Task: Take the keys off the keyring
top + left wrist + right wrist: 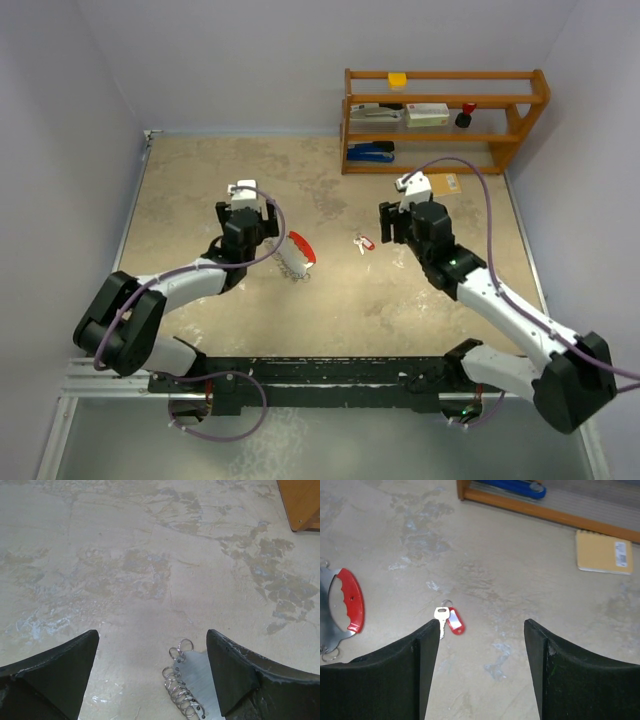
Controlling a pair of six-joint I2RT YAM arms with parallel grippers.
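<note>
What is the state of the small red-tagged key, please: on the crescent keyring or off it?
Off. The key lies on the table apart from the keyring, bare surface between them.

Red-tagged silvery key (453, 620), red-and-white keyring (297, 253)
</note>
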